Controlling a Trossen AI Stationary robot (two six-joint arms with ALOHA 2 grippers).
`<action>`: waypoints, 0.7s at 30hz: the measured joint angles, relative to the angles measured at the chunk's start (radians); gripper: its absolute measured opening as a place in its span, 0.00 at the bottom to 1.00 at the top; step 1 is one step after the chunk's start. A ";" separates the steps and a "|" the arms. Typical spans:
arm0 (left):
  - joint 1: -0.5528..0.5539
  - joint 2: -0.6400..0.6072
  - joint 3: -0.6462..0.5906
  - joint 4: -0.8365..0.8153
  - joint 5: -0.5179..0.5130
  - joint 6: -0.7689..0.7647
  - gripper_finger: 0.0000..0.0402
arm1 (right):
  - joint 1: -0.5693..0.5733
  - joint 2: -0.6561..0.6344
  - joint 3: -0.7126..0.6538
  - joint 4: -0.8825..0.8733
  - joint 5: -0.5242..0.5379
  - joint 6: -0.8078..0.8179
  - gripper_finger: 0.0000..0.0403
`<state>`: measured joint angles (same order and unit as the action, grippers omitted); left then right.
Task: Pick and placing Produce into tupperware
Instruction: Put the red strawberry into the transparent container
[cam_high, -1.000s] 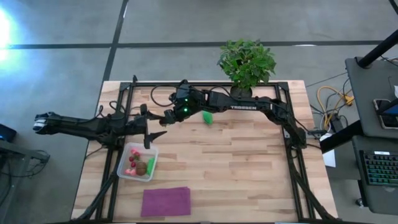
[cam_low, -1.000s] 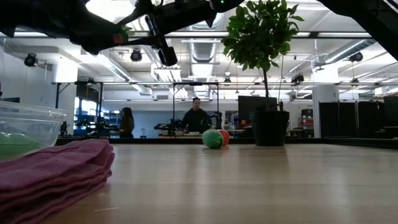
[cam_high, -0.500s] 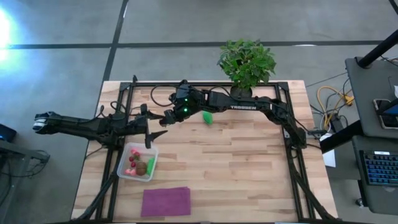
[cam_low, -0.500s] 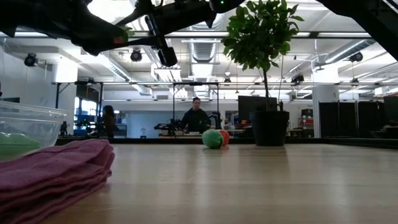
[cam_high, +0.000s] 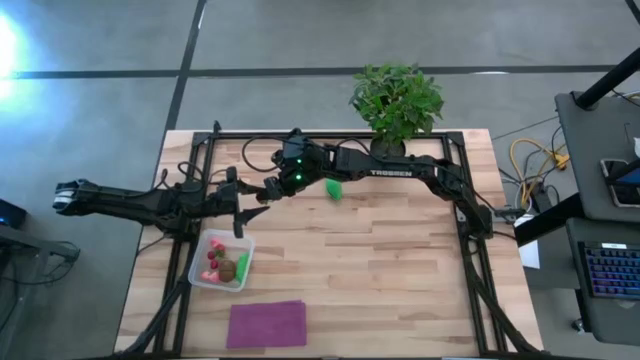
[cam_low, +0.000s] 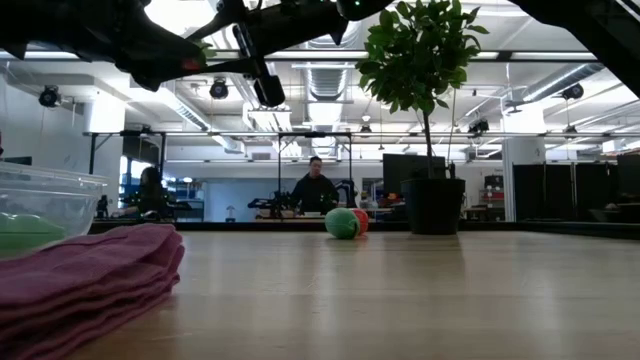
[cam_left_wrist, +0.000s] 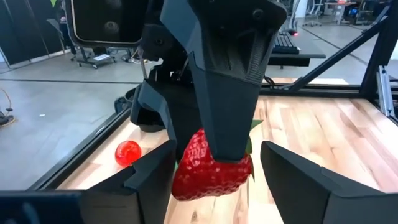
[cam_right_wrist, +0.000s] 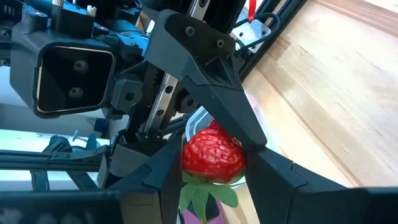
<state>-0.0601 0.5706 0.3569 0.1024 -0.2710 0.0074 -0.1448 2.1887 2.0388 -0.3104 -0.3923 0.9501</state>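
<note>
Red bumpy strawberry (cam_right_wrist: 213, 154) (green leaves below) between dark fingers (cam_right_wrist: 275, 174).

A red strawberry (cam_left_wrist: 210, 168) with green leaves hangs in the air above the far-left part of the desk (cam_high: 400, 260), pinched in the right tool (cam_right_wrist: 214, 177), with the left tool's (cam_left_wrist: 214, 186) fingers standing just beside it on either side; the clear tupperware (cam_high: 199, 272) sits nearer on the left, upright and lidless, holding red pieces (cam_high: 212, 262), a brown ball (cam_high: 229, 270) and a green piece (cam_high: 243, 264); a green piece (cam_high: 334, 188) lies at the far middle — a red one (cam_low: 361, 222) just behind it; that small red ball (cam_left_wrist: 127, 152) rests by the frame.
</note>
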 joint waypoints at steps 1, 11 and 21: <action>0.000 0.003 0.001 -0.004 -0.001 0.002 0.54 | 0.000 0.000 0.000 0.000 0.000 0.000 0.36; 0.000 0.026 0.003 -0.009 -0.018 0.009 0.39 | 0.000 0.000 -0.001 -0.011 -0.003 -0.002 0.37; 0.000 0.019 0.004 -0.015 -0.023 0.009 0.38 | 0.000 0.000 -0.001 -0.017 0.001 -0.008 0.38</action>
<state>-0.0601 0.5900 0.3611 0.0873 -0.2935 0.0168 -0.1444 2.1887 2.0380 -0.3275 -0.3916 0.9417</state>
